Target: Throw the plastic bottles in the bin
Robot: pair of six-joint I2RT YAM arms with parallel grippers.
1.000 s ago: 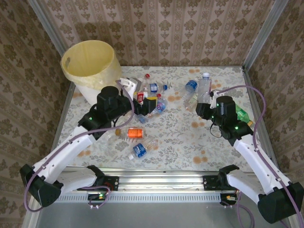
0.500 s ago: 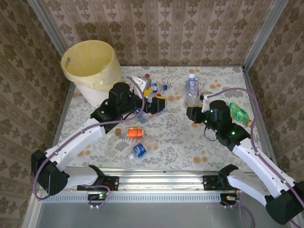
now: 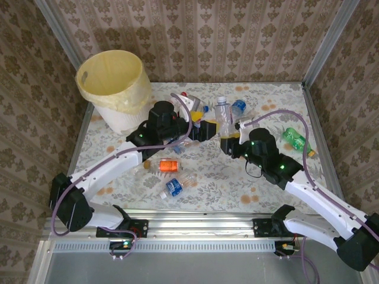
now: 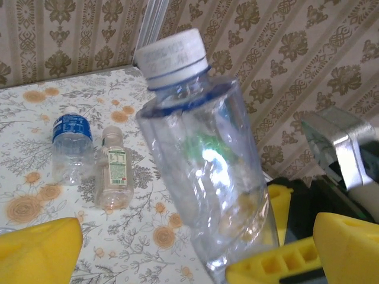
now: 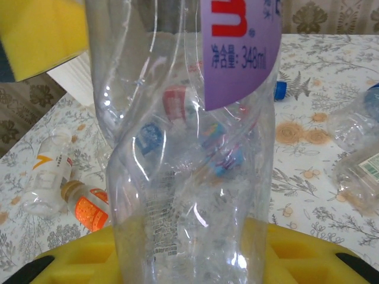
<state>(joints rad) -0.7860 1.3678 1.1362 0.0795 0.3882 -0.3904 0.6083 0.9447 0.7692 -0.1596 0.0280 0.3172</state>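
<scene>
Clear white-capped bottle [image 3: 222,117], upright over the middle of the worktop [image 3: 213,173], is pinched at its base by the right end effector [image 3: 228,138] and offered to the wide-spread left end effector [image 3: 207,129], likely a handover toward the far-left bin [image 3: 121,97].

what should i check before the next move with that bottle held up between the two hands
1. Right hand shut on the clear bottle: ok, clamped low on it.
2. Left hand open: ok, yellow fingers stand either side of the bottle.
3. Left fingers clear of the bottle: ok, gaps show on both sides.
4. Bottle roughly upright, white cap on: ok.
5. Bin upright, mouth open: ok.
6. Bottle fits the left hand's opening once the fingers close: cannot tell.
</scene>
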